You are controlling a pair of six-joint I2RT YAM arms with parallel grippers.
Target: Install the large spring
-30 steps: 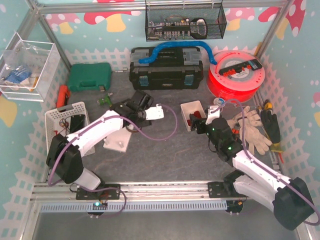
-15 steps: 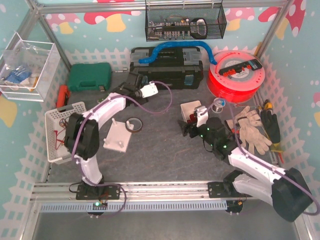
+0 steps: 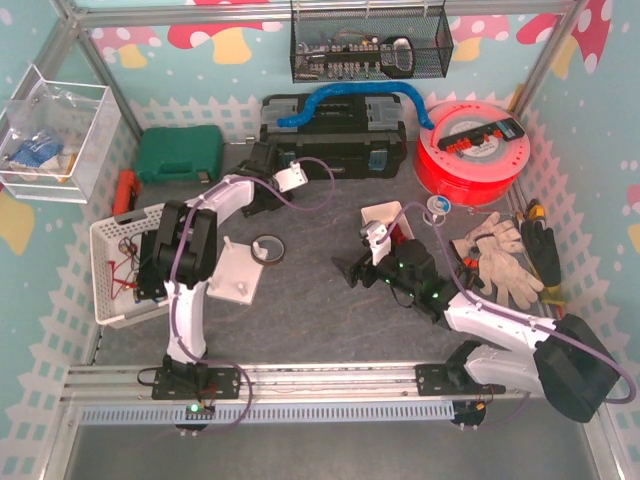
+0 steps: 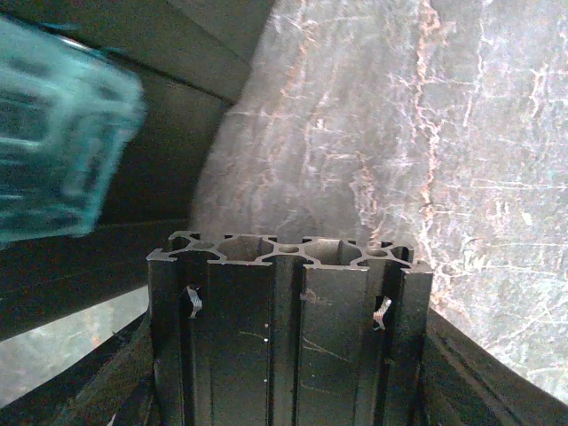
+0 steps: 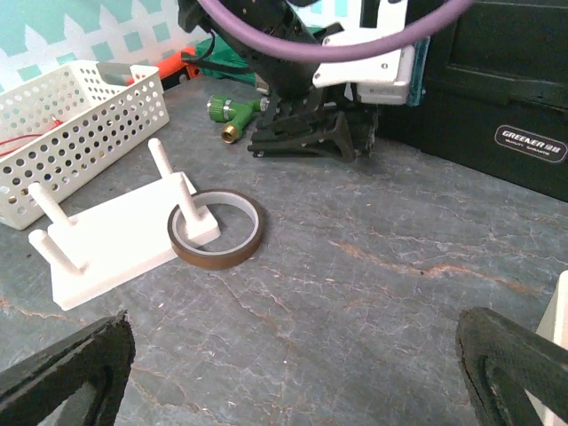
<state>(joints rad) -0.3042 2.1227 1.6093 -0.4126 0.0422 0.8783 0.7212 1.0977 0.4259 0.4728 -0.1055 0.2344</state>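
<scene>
I cannot make out the large spring in any view. The white peg board point(image 3: 232, 277) lies left of centre with a brown tape ring point(image 3: 266, 248) around its corner peg; both also show in the right wrist view, peg board point(image 5: 106, 240) and tape ring point(image 5: 217, 229). My left gripper point(image 3: 262, 198) holds a black aluminium profile, tips down on the mat by the black toolbox point(image 3: 332, 140); the profile fills the left wrist view point(image 4: 291, 253). My right gripper point(image 3: 350, 270) is open wide and empty above bare mat point(image 5: 293, 373), right of the peg board.
A small white bin point(image 3: 386, 222) with red parts stands behind the right gripper. A white perforated basket point(image 3: 120, 262) is at the left. A green case point(image 3: 178, 152), green hose nozzle point(image 5: 226, 111), red spool point(image 3: 472, 150) and gloves point(image 3: 497, 255) lie around the edges.
My left arm swung from the peg board back to the toolbox. My right gripper moved left from the white bin toward the middle of the mat.
</scene>
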